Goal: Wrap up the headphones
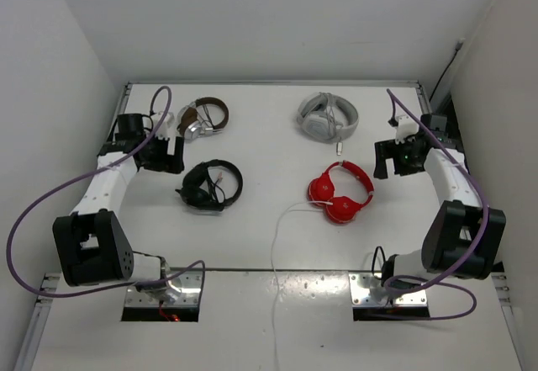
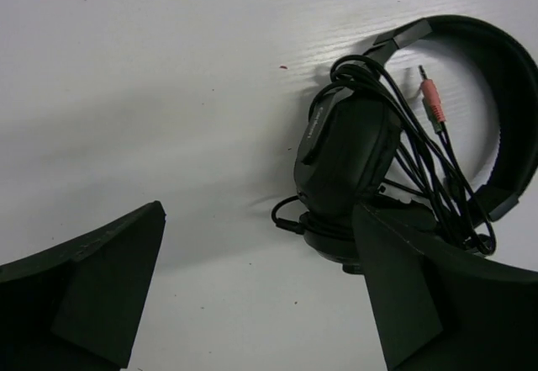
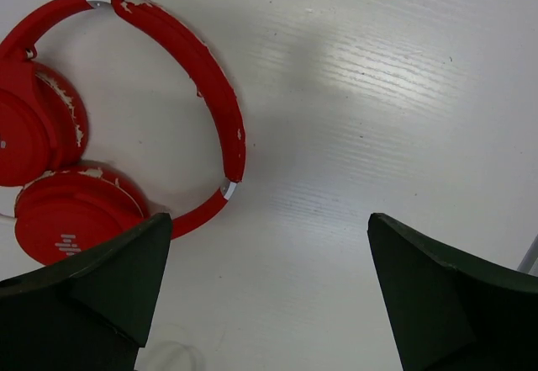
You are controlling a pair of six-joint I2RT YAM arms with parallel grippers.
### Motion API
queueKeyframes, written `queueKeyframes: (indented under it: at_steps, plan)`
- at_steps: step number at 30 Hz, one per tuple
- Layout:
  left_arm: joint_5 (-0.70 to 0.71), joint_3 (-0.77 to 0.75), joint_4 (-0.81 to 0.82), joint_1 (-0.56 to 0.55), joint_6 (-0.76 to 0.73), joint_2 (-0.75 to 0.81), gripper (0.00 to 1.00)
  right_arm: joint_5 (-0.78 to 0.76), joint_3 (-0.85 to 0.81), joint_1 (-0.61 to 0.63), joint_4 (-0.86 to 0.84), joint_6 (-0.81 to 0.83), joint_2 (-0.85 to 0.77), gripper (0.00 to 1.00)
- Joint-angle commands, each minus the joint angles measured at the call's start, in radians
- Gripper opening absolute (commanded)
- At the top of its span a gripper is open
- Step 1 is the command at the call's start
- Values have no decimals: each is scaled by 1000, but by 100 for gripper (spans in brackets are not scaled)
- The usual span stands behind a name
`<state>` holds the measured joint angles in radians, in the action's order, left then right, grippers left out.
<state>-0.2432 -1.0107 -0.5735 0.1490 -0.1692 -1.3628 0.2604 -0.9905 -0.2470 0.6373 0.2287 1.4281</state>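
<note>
The red headphones (image 1: 340, 193) lie flat right of the table's centre, earcups folded together, and also show at the left of the right wrist view (image 3: 59, 186). Their thin white cable (image 1: 277, 245) runs from the earcups left and down past the table's front edge. My right gripper (image 1: 388, 161) is open and empty, hovering just right of the red headband (image 3: 220, 110). My left gripper (image 1: 166, 159) is open and empty at the far left, beside the black headphones (image 1: 210, 186).
Black headphones with a bundled black cable (image 2: 370, 152) lie left of centre. Brown-silver headphones (image 1: 202, 119) lie at the back left. White-grey headphones (image 1: 328, 117) lie at the back, behind the red ones. White walls enclose the table on three sides.
</note>
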Motion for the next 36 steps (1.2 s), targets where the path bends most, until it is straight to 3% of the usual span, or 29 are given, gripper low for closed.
queueKeyframes:
  at_steps: [1, 9, 17, 30, 36]
  plan:
    - [-80, 6, 18, -9, -29, 63, 100, 34, -8, 2, 12, 58, -31, 99]
    - [-247, -12, -46, -9, -72, 33, 100, 71, -77, 32, 85, 150, 51, 92]
    - [-268, -45, -78, -18, -81, 24, 100, -13, -155, 97, 116, 201, 248, 82]
    - [-277, -55, -78, -19, -81, -4, 100, -139, -183, 186, 44, 173, 420, 77]
    - [-268, -55, -78, -19, -81, -4, 100, -173, -183, 195, 26, 164, 482, 67]
